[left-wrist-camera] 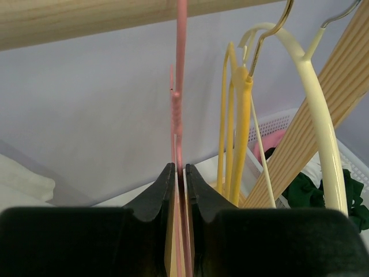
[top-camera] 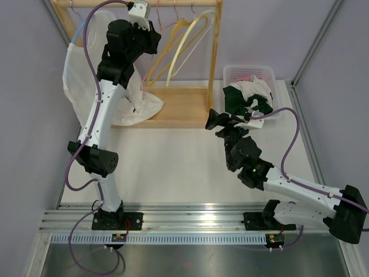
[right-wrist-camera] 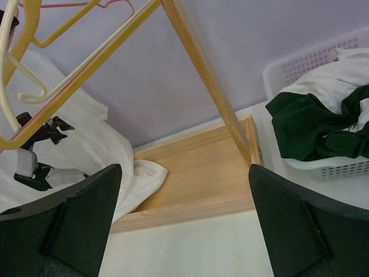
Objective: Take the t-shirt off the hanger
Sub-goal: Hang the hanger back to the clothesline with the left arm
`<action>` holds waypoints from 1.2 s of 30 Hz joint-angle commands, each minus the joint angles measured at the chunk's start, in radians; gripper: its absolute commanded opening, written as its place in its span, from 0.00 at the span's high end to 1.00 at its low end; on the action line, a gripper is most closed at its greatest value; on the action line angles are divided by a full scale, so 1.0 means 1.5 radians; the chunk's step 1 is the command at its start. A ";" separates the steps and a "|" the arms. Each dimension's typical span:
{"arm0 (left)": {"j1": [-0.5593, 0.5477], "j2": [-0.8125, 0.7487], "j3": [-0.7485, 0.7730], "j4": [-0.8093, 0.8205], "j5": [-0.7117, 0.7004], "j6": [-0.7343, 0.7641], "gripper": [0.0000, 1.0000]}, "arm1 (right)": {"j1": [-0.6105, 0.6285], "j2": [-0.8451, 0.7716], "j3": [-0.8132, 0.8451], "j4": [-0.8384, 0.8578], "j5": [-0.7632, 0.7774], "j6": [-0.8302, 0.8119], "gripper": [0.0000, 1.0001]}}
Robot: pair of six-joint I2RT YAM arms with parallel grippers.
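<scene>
1. Left wrist view: left gripper (left-wrist-camera: 180, 176) is clamped on a thin pink hanger (left-wrist-camera: 181, 69) just under the rack's rail (left-wrist-camera: 86, 20), with the strip pinched between both fingers
2. Risk: the hold is narrow, so a sideways pull could twist the hanger out of the jaws, or its hook could catch the rail and rock the rack (top-camera: 184, 107)
3. Risk: the yellow hangers (left-wrist-camera: 239, 115) and cream hanger (left-wrist-camera: 314, 104) hang just beside it on the rail, and a swing would likely tangle them
4. Right gripper (right-wrist-camera: 183, 173) is wide apart and holds nothing, well above the table in front of the rack base. With no hold on the cloth, the shirt may just travel with its hanger
5. t-shirt (top-camera: 78, 78) hangs at the rack's left end with its hem pooled on the rack base. It is below and left of the left gripper, not touching the fingers. I cannot tell which hanger carries it
</scene>
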 commanded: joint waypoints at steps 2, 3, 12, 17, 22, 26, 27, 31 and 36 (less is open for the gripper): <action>-0.003 -0.001 0.030 0.029 -0.024 0.017 0.88 | 0.002 -0.012 0.000 0.022 0.009 0.007 0.01; -0.003 0.001 0.032 0.028 -0.025 0.016 0.89 | 0.003 -0.012 0.000 0.022 0.008 0.008 0.01; -0.003 0.005 0.034 0.037 -0.025 0.014 0.88 | 0.002 -0.011 0.000 0.021 0.010 0.006 0.00; -0.003 0.005 0.033 0.037 -0.026 0.013 0.83 | 0.001 -0.015 -0.001 0.022 0.011 0.007 0.01; -0.003 0.002 0.034 0.037 -0.027 0.016 0.77 | 0.002 -0.016 -0.002 0.022 0.011 0.005 0.01; -0.003 0.001 0.033 0.037 -0.030 0.016 0.74 | 0.002 -0.016 -0.002 0.022 0.010 0.007 0.01; -0.003 0.001 0.033 0.037 -0.030 0.016 0.73 | 0.002 -0.017 -0.002 0.022 0.009 0.007 0.01; -0.003 -0.003 0.033 0.037 -0.029 0.016 0.69 | 0.002 -0.018 -0.002 0.020 0.008 0.008 0.01; -0.002 -0.024 0.019 0.031 -0.033 0.022 0.57 | 0.002 -0.018 -0.003 0.018 0.009 0.006 0.01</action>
